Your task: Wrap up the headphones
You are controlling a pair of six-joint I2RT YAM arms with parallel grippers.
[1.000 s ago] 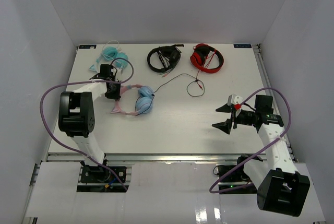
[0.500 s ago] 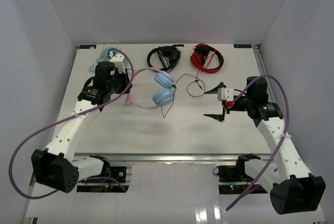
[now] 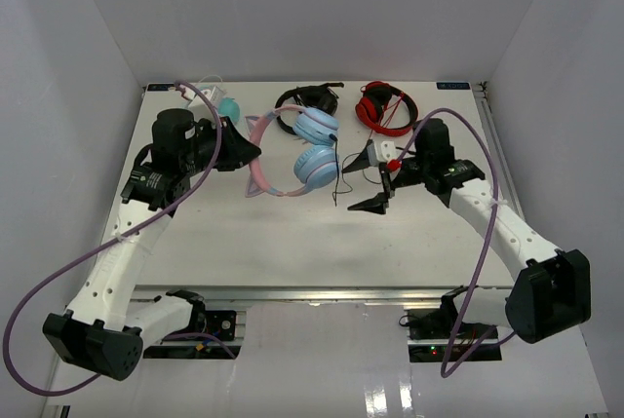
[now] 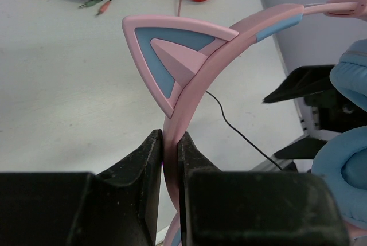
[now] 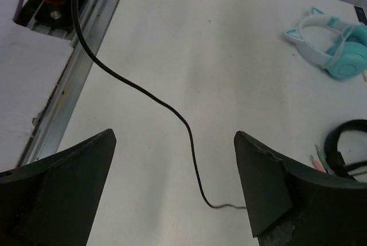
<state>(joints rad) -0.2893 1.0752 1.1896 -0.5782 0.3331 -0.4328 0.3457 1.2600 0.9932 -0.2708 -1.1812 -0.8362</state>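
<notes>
Left gripper (image 4: 170, 143) clamps the pink band of the headphones (image 3: 307, 150); right gripper (image 3: 373, 182) stands wide open beside them.

Its two dark fingers (image 4: 143, 160) pinch the band just below one cat ear (image 4: 166, 62), and the wrist view shows the white table (image 3: 292, 243) well behind, so the pair hangs clear of it. Both light-blue ear cups (image 3: 314, 145) sit toward the middle of the table's far half, in front of the black pair (image 3: 290, 106) and left of the red pair (image 3: 385, 111). A thin black cable (image 3: 338, 179) drops from the cups. In the right wrist view it curves through the gap between the spread fingers (image 5: 86, 166), touching neither. A smaller teal pair (image 5: 332, 48) lies apart near the far left corner.
</notes>
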